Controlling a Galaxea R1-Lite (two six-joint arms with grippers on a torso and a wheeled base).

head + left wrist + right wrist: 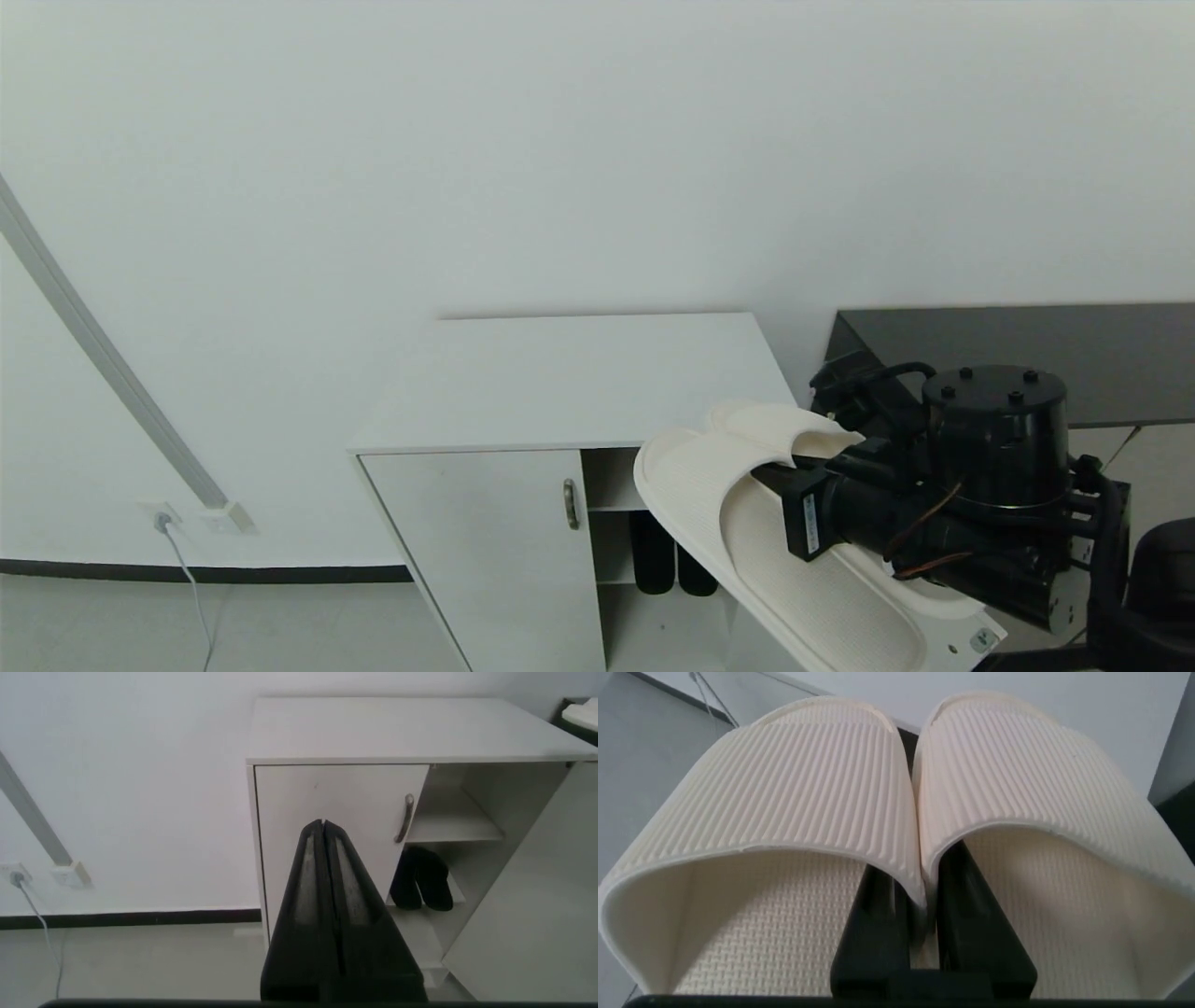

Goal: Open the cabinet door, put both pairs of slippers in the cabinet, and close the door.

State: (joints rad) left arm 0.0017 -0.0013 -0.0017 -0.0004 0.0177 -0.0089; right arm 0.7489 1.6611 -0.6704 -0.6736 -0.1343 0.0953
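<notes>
A white cabinet (569, 383) stands against the wall, its left door (485, 551) closed and its right side open. A black pair of slippers (672, 560) stands on the middle shelf inside; the left wrist view has the black pair (422, 877) too. My right gripper (920, 910) is shut on a cream pair of slippers (915, 803), pinching their adjoining inner edges. In the head view the cream pair (747, 504) hangs in front of the cabinet's open right side. My left gripper (323, 835) is shut and empty, pointing at the closed door (332, 826).
A dark table (1027, 355) stands to the right of the cabinet. A wall socket with a plugged cable (161, 518) sits low on the wall at left, below a slanted cable duct (103, 364). Bare floor lies in front of the cabinet.
</notes>
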